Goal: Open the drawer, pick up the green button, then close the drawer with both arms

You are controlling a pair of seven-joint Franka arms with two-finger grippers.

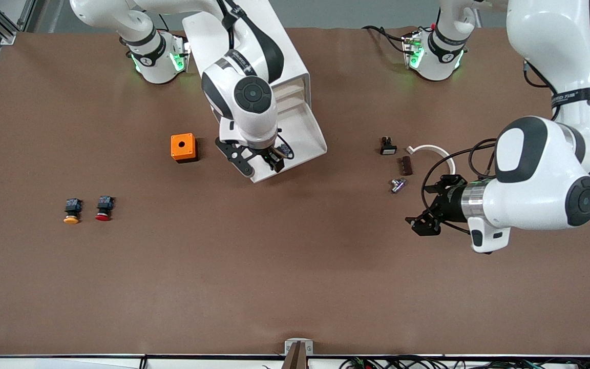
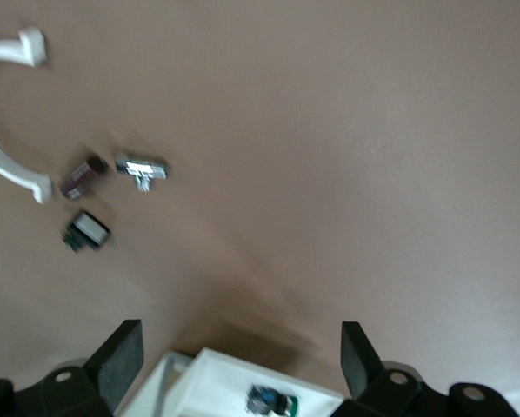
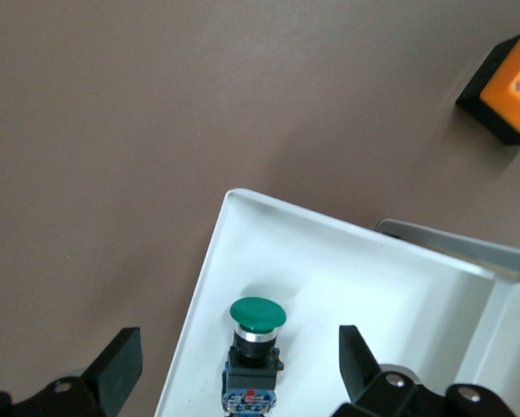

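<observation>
Hanging over the pulled-out drawer (image 1: pixel 295 138), our right gripper (image 1: pixel 263 160) had its fingers spread on either side of the button (image 3: pixel 256 347), which lay in the white tray near the corner closest to the front camera. Our left gripper (image 1: pixel 427 215) was moving over bare table near the small parts, fingers also spread. We judged the risk to be a finger catching the tray's rim on the descent, or the rounded green cap slipping out sideways.
</observation>
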